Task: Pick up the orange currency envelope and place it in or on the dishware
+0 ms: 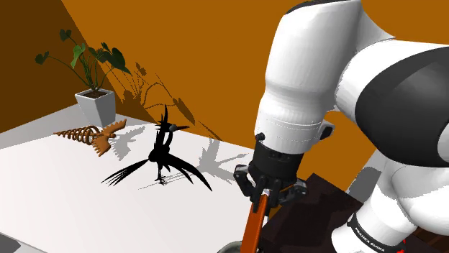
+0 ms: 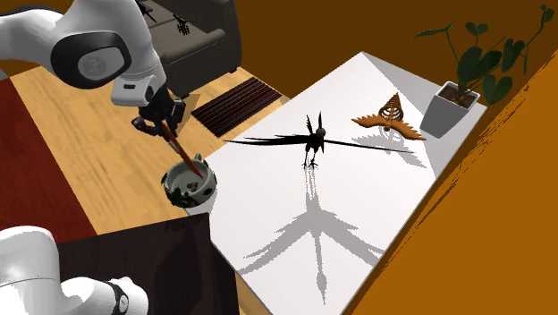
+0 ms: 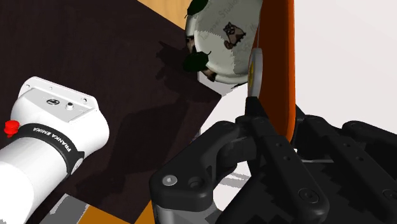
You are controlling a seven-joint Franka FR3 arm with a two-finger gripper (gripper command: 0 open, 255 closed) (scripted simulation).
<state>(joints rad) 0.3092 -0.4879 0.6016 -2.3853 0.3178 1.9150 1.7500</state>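
Closest to the lens is the all-black two-finger end effector [image 3: 273,113], and it's clenched on the flat orange currency envelope [image 3: 277,51], pinching it near its upper end. So the pick part looks done to me. From the shoulder view the envelope [image 1: 254,226] hangs straight down out of the end effector [image 1: 268,192]. In the second exterior view its lower end is at or just inside the rim of the round white-and-green bowl with little owl prints [image 2: 191,195]. Can't tell if it's actually touching.

That bowl looks to sit at the corner of the white worktop [image 2: 358,210], the corner next to the robot's dark stand [image 2: 152,268]. Well apart from it on the same worktop are a black bird figure with spread wings [image 2: 313,143], an orange-brown winged ornament [image 2: 389,116] and a leafy plant in a white pot [image 2: 452,106].

Handling-wise, my guess is the envelope's light and thin. It hangs without sagging, so it's fairly stiff, but it's smooth-faced and could slip or swing in a pinch this close to one end. It's longer than the bowl is deep, so I'd expect it to lean on the rim once let go, maybe tip out. Lowering it further before opening seems the safe call.
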